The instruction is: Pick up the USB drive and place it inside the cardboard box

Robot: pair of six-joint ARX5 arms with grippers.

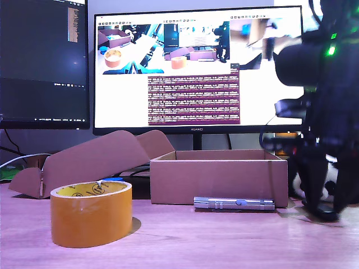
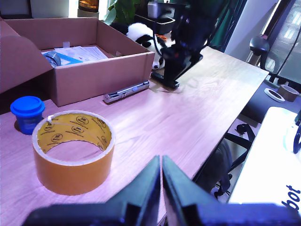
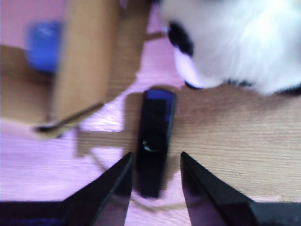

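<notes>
Now the USB drive (image 3: 154,141) lies between my second gripper's (image 3: 156,175) parted jaws.

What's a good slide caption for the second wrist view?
My second pincer, open, straddles the black USB drive on the wooden table, beside the cardboard box.

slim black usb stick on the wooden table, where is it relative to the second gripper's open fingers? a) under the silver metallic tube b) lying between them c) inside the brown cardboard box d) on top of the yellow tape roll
b: in the second wrist view the slim black USB stick lies flat on the wooden table, its near end between the spread fingers of my second gripper, outside the brown cardboard box.
</notes>
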